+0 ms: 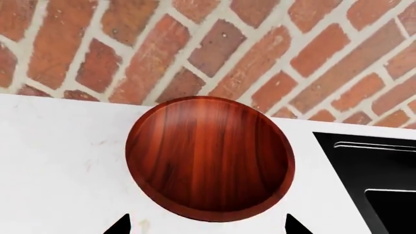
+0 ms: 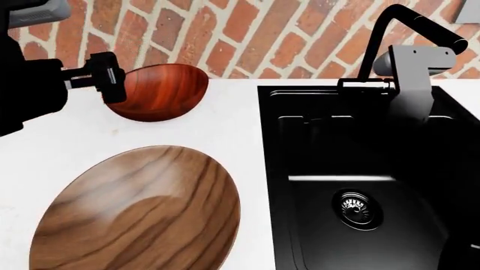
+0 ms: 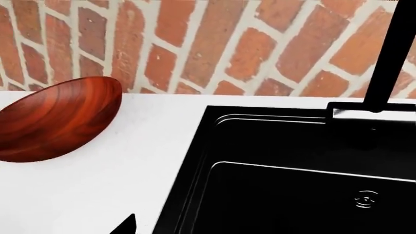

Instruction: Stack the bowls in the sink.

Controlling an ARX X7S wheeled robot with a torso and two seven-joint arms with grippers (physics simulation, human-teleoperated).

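Currently two bowls on counter — one sink, seemingly empty.

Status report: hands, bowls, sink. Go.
Left hand open at the reddish bowl, not gripping. Right hand barely in view, state unclear. Both bowls on the counter, walnut bowl nearer. Sink holds nothing; faucet stands at its back edge.

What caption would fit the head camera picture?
Left gripper at the red bowl; big brown bowl waits beside the black sink.

Reddish bowl on white counter, black sink beside, perhaps empty
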